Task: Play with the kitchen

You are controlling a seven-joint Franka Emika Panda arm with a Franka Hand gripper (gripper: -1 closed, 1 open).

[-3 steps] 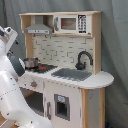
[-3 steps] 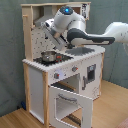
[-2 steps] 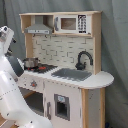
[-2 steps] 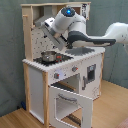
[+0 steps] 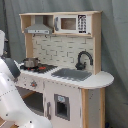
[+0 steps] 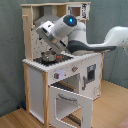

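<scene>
While the arm (image 6: 85,42) reaches across the kitchen (image 5: 62,75) from the second exterior view's right, its gripper (image 6: 51,44) hangs out in front of the kitchen, clear of the pot (image 6: 48,55) on the hob (image 6: 54,59), wrist tilted down. Likely it is lining up on the pot or the hob area; fingers are spread wide open. Kitchen stands on the floor against the grey curtain (image 5: 112,45), filling the middle of both exterior views. Oven door (image 6: 70,106) below the hob hangs open, swung out sideways. Sink (image 5: 74,74) and faucet (image 5: 83,59) sit beside the hob, away from the gripper, untouched. Microwave (image 5: 70,23) and hood (image 5: 39,27) are up top, well above the hob. Versus a second ago: the gripper head has shifted, still clear of the pot; the pot and oven door look unchanged.
</scene>
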